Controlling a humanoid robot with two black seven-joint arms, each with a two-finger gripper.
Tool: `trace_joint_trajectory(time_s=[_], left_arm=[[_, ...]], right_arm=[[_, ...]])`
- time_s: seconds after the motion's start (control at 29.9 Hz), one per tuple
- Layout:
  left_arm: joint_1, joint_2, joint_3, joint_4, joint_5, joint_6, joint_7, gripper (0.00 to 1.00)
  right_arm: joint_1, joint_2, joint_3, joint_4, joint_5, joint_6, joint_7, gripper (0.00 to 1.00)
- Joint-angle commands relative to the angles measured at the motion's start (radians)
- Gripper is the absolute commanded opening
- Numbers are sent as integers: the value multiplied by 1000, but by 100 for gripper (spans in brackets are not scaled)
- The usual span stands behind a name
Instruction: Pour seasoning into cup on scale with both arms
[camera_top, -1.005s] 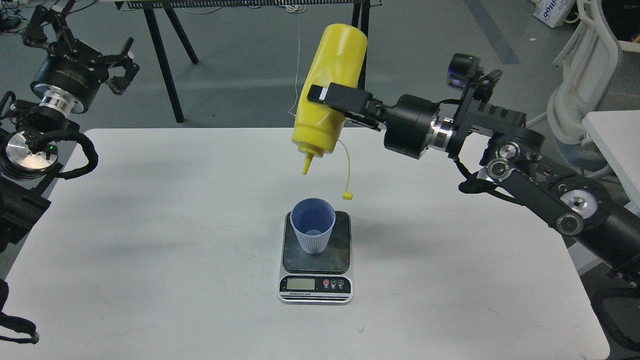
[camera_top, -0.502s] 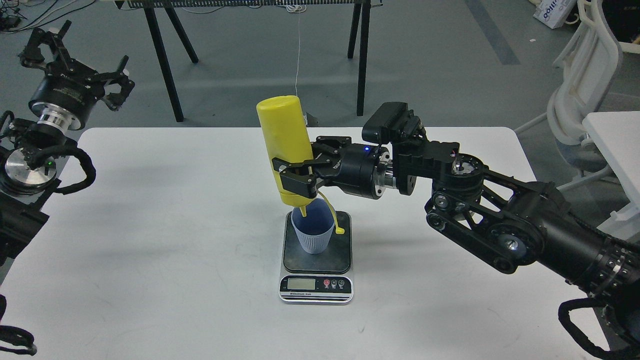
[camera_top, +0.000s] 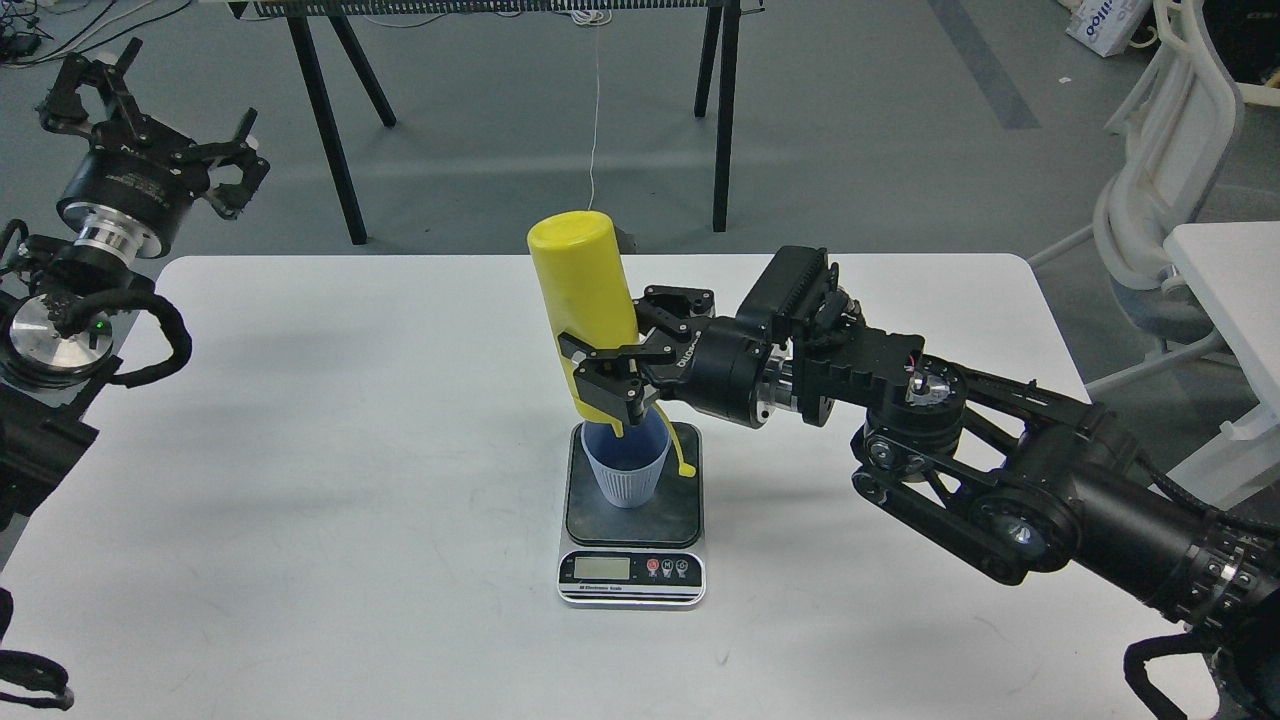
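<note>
The yellow seasoning bottle (camera_top: 585, 295) is held upside down, its nozzle dipping into the mouth of the pale blue ribbed cup (camera_top: 627, 465). The cup stands on the dark plate of the scale (camera_top: 632, 520), whose silver strip with display faces me. The bottle's tethered cap (camera_top: 686, 468) hangs beside the cup's right rim. My right gripper (camera_top: 612, 372) is shut on the lower part of the bottle, just above the cup. My left gripper (camera_top: 150, 130) is raised at the far left, off the table, with its fingers spread and nothing in it.
The white table (camera_top: 350, 480) carries the scale near its middle. Black trestle legs (camera_top: 330, 130) stand behind the table. A white chair (camera_top: 1170, 170) and another white tabletop (camera_top: 1235, 290) are at the right.
My right arm brought the inverted bottle down from high above to the cup, then lowered it a little more and shifted right, nozzle now in the cup. The left arm barely moved.
</note>
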Motion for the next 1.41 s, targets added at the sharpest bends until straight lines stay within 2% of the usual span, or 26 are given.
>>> trace_joint_trajectory(time_s=[0.0, 0.13, 0.3, 0.67, 0.94, 1.07, 1.17, 1.37], left_arm=[[0, 3, 0, -14, 0, 0, -1, 100], [0, 6, -2, -20, 0, 0, -1, 100], [-2, 26, 1, -29, 1, 13, 2, 100], [-11, 32, 14, -39, 11, 22, 5, 100], [-6, 37, 12, -36, 9, 19, 2, 100], [1, 37, 12, -26, 8, 21, 2, 100], [12, 34, 15, -26, 11, 22, 1, 100], [20, 35, 14, -26, 9, 22, 1, 100]], right_arm=[[-4, -11, 2, 0, -4, -1, 2, 36], [2, -31, 40, 9, 63, 12, 18, 36], [54, -137, 87, 10, 444, 126, 14, 36], [42, -367, 212, 10, 1270, 242, 2, 36], [-114, -476, 222, -5, 1899, 305, -2, 36], [-220, -492, 247, 4, 1998, 340, 17, 36], [-336, -486, 326, 4, 2022, 414, 26, 36], [-522, -473, 373, 1, 2353, 414, 28, 36]])
